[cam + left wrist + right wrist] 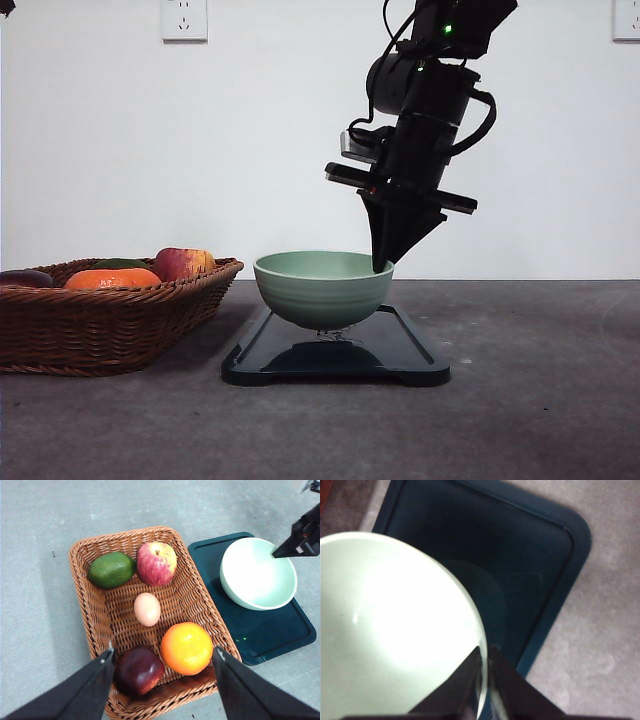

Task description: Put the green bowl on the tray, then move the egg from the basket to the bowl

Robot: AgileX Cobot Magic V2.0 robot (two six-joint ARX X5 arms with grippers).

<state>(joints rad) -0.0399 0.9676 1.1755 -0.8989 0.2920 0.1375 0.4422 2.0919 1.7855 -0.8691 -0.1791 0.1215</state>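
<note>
Two steps, first nearly done: the green bowl [322, 287] is over the tray [415, 352], its foot at or just above the glossy surface; from the front view I cannot tell whether it rests or hangs a hair clear; the grip is not yet let go, so I judge the placing unfinished

Step left: the egg [147, 609] lies in the basket [87, 600], untouched; its transfer to the bowl is wholly ahead

Bowl position: upright, held over the tray, about midway from side to side; in the left wrist view it sits at about 2 o'clock from the egg

Egg position: near the basket's middle; an apple [156, 563] at 12 o'clock from it, an avocado [111, 569] at 10 o'clock, an orange [186, 648] at 5 o'clock, a dark red fruit [139, 669] at 6 o'clock; none seems to touch it

Right arm: the right gripper [485, 666] comes down steeply from above, tilted, fingers pointing down; jaws pinching the bowl's rim, one finger inside the wall and one outside, at the rim's 3 o'clock in the front view

Left arm: the left gripper [164, 655] hovers above the basket's near end, looking down; jaws spread wide, nothing between them; the egg lies ahead of the gap
</note>
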